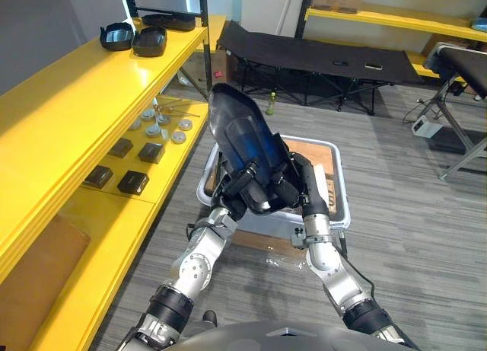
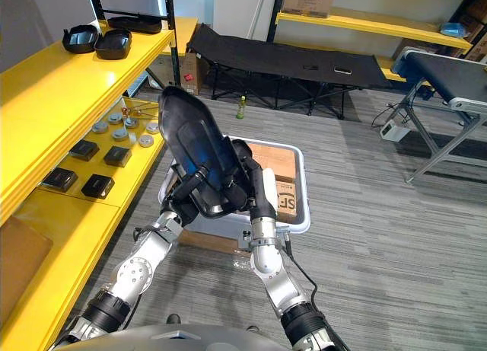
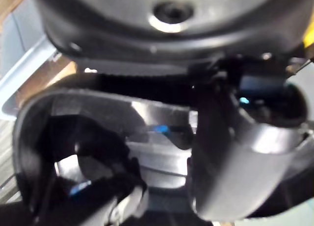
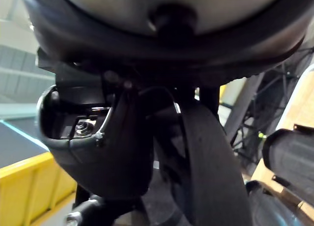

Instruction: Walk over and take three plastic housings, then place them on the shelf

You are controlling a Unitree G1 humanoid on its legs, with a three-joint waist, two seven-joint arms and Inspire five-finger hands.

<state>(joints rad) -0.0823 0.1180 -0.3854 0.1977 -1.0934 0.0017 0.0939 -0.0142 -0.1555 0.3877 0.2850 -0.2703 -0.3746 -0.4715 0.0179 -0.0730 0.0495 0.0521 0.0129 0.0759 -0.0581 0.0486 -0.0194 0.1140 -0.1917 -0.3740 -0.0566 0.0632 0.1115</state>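
Left hand (image 1: 233, 191) and right hand (image 1: 299, 180) together clasp the black plastic housing (image 1: 242, 134); best swing it steadily left onto the yellow shelf (image 1: 84, 92).

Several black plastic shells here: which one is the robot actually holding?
The long housing, gripped tilted between the left hand and right hand above the white crate. The other housings lie on the yellow shelf.

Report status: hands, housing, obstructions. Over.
Hands: left hand still closing, right hand shut on black housing, held up before grey bin. To the left, yellow shelf, other housings on top. Nothing seen between.
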